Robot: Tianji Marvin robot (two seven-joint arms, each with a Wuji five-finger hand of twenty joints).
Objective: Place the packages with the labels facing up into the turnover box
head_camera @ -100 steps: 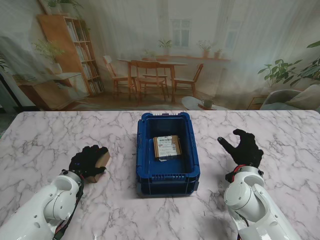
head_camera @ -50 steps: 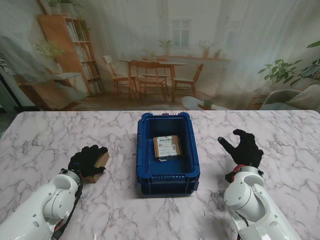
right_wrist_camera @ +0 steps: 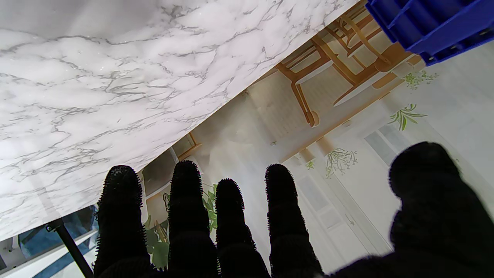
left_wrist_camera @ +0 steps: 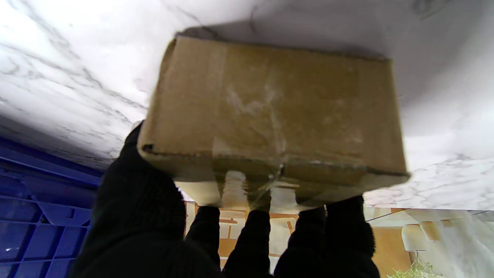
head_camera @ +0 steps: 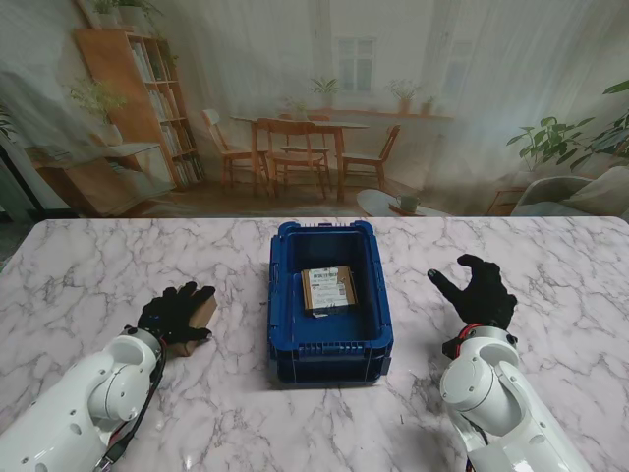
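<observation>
1. Bench (head_camera: 88,265): white marble-look top with grey veins, smooth and glossy.
2. Turnover box (head_camera: 283,295): blue rigid plastic, rectangular, ribbed walls, sitting mid-bench between the two arms.
3. Labelled package (head_camera: 327,289): flat brown cardboard box lying on the floor of the turnover box, pale printed label facing up.
4. Second package (head_camera: 200,317): brown cardboard carton left of the turnover box. In the left wrist view its face (left_wrist_camera: 278,112) is plain card with clear shiny tape across it; no label shows on that side. Edges are a bit soft and blurred.
5. Left hand (head_camera: 173,313): black knit glove, draped over the second package, fingers (left_wrist_camera: 251,235) on one edge, thumb on the side. Looks like it's gripping it.
6. Right hand (head_camera: 479,291): black nubby glove, fingers (right_wrist_camera: 185,200) spread straight, thumb out wide, holding nothing, hovering right of the turnover box.
</observation>
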